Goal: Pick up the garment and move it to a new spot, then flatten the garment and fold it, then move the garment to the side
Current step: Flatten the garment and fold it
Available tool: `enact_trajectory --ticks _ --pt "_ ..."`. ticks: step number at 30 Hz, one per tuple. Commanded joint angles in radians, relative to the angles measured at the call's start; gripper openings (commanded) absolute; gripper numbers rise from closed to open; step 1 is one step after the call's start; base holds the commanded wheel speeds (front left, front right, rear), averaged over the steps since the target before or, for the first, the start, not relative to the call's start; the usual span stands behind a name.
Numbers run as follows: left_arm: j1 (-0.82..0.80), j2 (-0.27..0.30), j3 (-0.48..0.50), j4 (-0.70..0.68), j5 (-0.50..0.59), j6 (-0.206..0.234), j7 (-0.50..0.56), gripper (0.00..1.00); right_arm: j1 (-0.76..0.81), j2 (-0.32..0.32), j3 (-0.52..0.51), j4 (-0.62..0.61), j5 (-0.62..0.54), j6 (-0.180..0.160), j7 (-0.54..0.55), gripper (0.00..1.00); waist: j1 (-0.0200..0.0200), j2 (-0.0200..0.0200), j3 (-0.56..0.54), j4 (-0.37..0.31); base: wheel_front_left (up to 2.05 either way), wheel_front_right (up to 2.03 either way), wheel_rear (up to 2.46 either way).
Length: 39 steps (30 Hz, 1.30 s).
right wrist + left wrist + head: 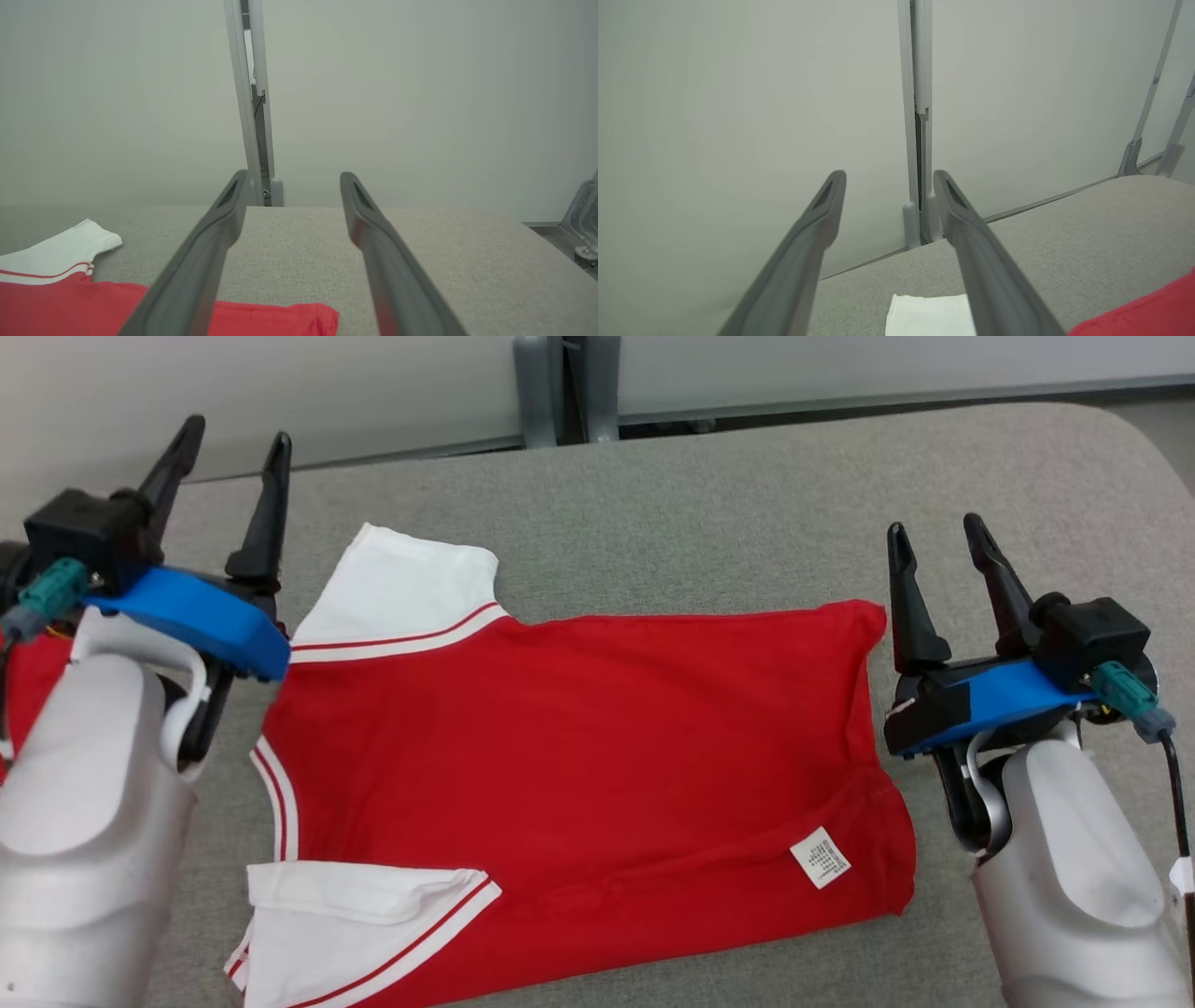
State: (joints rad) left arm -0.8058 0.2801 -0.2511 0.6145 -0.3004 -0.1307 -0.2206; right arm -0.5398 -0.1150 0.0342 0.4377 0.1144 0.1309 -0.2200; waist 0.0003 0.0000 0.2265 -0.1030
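**Garment spread flat, folding and side move left to do**

The red garment [579, 747] lay spread on the grey tabletop [747, 504], its 2 white sleeves [411, 579] towards the robot's left and its hem towards the right. Near the hem, a care label [821, 857] showed beside a creased strip along the near edge. I judged the pickup and flattening largely done. Folding looked barely begun, if at all, and the move to the side was not yet made.

The left jaws hung just off the garment's sleeve end and the right jaws just off its hem end. Both pairs stood wide apart, holding nothing and clear of the cloth.
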Motion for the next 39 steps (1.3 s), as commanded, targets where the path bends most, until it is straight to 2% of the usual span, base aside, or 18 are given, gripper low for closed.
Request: enact_trajectory --ticks 1,8,19,30,37,38,39 --pt "-0.053 0.035 -0.036 0.032 -0.027 0.001 0.013 1.00 -0.028 0.007 0.007 0.005 0.009 0.000 -0.010 1.00 -0.0003 0.0000 0.073 -0.060 0.00 0.00 0.00" --pt "-0.205 0.110 -0.197 0.153 -0.141 0.001 0.076 1.00 -0.072 0.019 0.024 0.021 0.020 0.000 -0.029 1.00 -0.0003 0.0000 0.159 -0.122 0.00 0.00 0.00" --pt "-0.302 0.187 -0.406 0.295 -0.268 0.001 0.172 1.00 -0.122 0.028 0.031 0.025 0.026 0.000 -0.042 1.00 -0.0003 0.0000 0.240 -0.163 0.00 0.00 0.00" --pt "-0.351 0.216 -0.517 0.388 -0.375 0.001 0.214 1.00 -0.151 0.038 0.051 0.036 0.035 0.000 -0.046 1.00 -0.0003 0.0000 0.286 -0.176 0.00 0.00 0.00" --pt "-0.368 0.209 -0.568 0.421 -0.429 0.001 0.223 1.00 -0.163 0.036 0.057 0.042 0.037 0.000 -0.046 1.00 -0.0003 0.0000 0.307 -0.185 0.00 0.00 0.00" --pt "-0.372 0.209 -0.578 0.423 -0.433 0.001 0.221 0.58 -0.165 0.035 0.058 0.044 0.037 0.000 -0.046 1.00 -0.0003 0.0000 0.307 -0.185 0.00 0.00 0.00" --pt "-0.374 0.209 -0.588 0.425 -0.436 0.001 0.218 0.24 -0.167 0.033 0.059 0.047 0.038 0.000 -0.046 1.00 -0.0003 0.0000 0.308 -0.184 0.00 0.00 0.00"
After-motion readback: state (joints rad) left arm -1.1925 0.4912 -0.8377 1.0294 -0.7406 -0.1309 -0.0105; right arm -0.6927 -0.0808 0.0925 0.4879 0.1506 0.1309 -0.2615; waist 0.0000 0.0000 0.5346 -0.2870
